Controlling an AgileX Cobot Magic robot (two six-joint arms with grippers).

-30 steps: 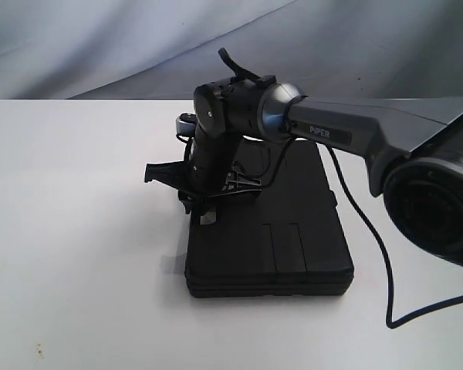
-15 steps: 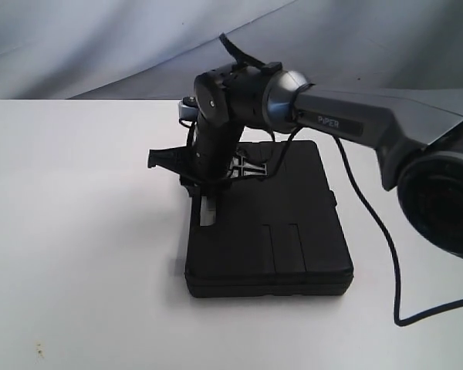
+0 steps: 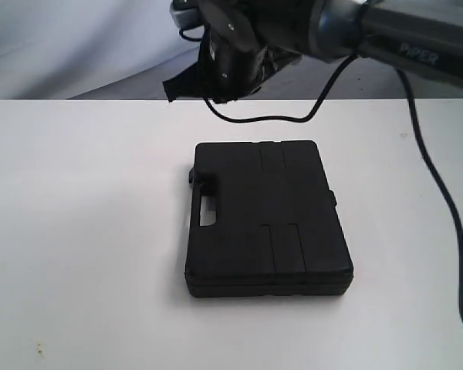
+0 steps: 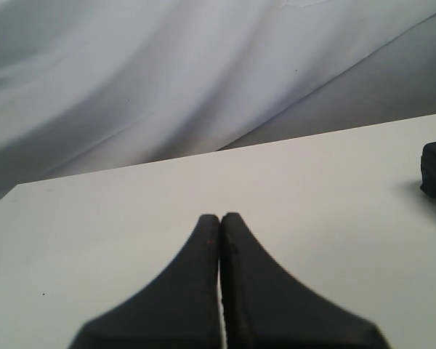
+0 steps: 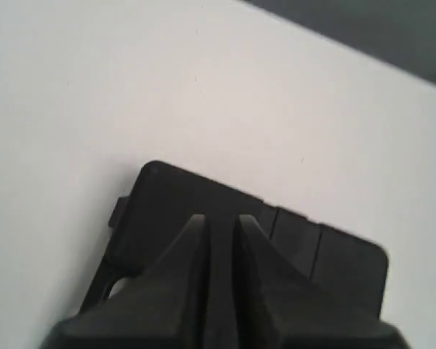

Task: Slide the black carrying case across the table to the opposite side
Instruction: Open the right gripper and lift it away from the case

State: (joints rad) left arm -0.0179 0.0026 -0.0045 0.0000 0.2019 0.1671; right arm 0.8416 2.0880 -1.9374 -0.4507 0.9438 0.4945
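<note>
black case point(image 3: 266, 223) lay flat near ctr of table point(image 3: 77, 231), not at any edge. r gripper point(image 5: 218, 222) hung clear above its 12 o'clock end, narrow gap, empty. l gripper point(image 4: 219, 218) closed, empty. slide judged finished.

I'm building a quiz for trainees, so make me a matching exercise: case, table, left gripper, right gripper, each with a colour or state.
1 case
2 table
3 left gripper
4 right gripper

A white
B shut, empty
C black, lying flat
D slightly open, up in the air

Pairs: 1-C, 2-A, 3-B, 4-D
</note>
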